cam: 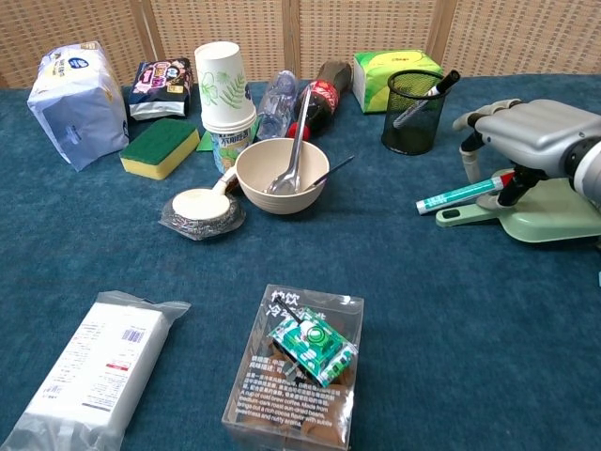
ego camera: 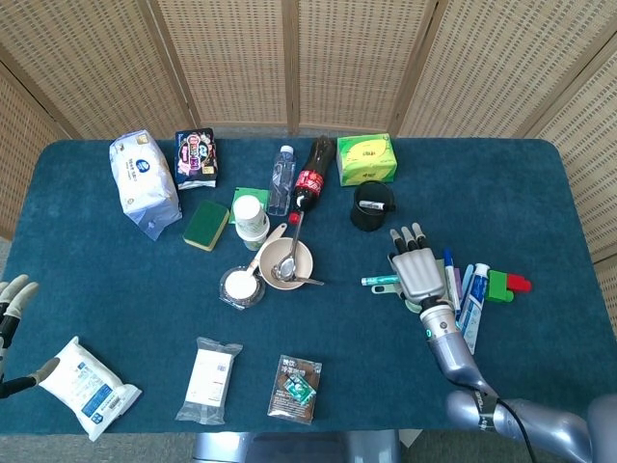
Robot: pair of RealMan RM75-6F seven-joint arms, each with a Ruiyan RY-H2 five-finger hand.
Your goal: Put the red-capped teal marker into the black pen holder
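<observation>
Right then, the marker [cam: 460, 195] lay flat on the cloth, its pale end toward the left and its red cap tucked under my right hand [cam: 535, 132], one end resting against the handle of a green dustpan [cam: 549, 221]. That hand hovered over the capped end, palm down, fingers [cam: 467, 148] curved downward around it; from the chest view I judged it had not gripped anything, though the thumb side was hidden and I could not be sure of contact. The holder [cam: 413, 113] stood just beyond the hand, already with a black pen [cam: 427, 97] leaning in it. My worry was the lie of the marker: half propped on the dustpan handle, it could roll or skid off as the fingers came in, and a pinch near the cap alone might let the long body swing. The leaning pen could also block a clean drop, and a low carry might knock the light mesh holder over. My left hand [ego camera: 12, 304] hovered at the table's left edge, fingers spread, holding nothing. Of writing, I could make out only the red cola label on the dark bottle [ego camera: 311, 174]; print on the packets was too small to read.
</observation>
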